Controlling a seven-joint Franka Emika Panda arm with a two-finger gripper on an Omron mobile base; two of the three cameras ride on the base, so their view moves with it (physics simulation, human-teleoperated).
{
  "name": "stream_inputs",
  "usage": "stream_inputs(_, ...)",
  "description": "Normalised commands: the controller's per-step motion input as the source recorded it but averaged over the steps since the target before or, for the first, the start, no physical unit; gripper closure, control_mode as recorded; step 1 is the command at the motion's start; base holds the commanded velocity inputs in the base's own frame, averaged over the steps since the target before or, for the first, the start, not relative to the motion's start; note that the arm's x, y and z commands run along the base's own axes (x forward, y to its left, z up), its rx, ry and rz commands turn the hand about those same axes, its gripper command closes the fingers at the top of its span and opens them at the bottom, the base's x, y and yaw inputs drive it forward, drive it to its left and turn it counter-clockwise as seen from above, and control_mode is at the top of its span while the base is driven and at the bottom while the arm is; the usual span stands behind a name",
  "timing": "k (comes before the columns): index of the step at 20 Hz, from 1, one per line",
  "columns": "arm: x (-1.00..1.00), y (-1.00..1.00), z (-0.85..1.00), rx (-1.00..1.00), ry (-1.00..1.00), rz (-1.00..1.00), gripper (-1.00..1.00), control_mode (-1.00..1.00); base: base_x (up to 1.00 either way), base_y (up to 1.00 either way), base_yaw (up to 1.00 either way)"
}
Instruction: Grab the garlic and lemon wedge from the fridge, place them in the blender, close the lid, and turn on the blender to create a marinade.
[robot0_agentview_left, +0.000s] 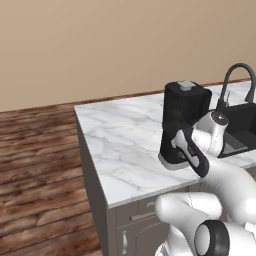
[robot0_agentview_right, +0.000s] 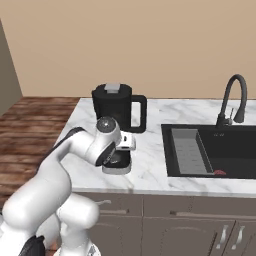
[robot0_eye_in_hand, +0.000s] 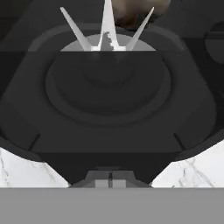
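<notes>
The black blender (robot0_agentview_left: 187, 107) (robot0_agentview_right: 112, 107) stands on the marble counter with the lid (robot0_agentview_left: 186, 85) (robot0_agentview_right: 112, 88) sitting on its top. My gripper (robot0_agentview_left: 174, 146) (robot0_agentview_right: 122, 151) is low at the front of the blender's base, its fingers shut with nothing between them. In the hand view the shut gripper (robot0_eye_in_hand: 109, 180) points at the round front knob (robot0_eye_in_hand: 107, 83), very close. Above the knob the silver blades (robot0_eye_in_hand: 107, 33) show, with the brownish garlic (robot0_eye_in_hand: 131, 11) behind them. The lemon wedge is hidden and the fridge is out of view.
A black sink (robot0_agentview_left: 245, 120) (robot0_agentview_right: 215, 150) with a curved black faucet (robot0_agentview_left: 235, 75) (robot0_agentview_right: 232, 95) lies to the blender's right; a small red thing (robot0_agentview_right: 218, 172) lies in the basin. The counter (robot0_agentview_left: 125, 135) ends at the left over the wooden floor (robot0_agentview_left: 40, 165).
</notes>
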Motion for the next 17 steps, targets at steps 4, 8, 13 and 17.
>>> stream_inputs(4,0.17,-0.17,-0.02,0.0,0.04,0.0,1.0,-1.0,0.0,0.0,0.0)
stream_inputs(8,0.0,-0.22,-0.22,0.0,0.0,0.04,1.0,-1.0,0.0,0.0,0.0)
stream_inputs(13,-0.04,-0.18,-0.39,0.0,-0.11,0.03,1.0,-1.0,0.0,0.0,0.0)
stream_inputs(17,-0.29,-0.19,-0.4,0.03,-0.34,0.0,1.0,-1.0,0.0,0.0,0.0)
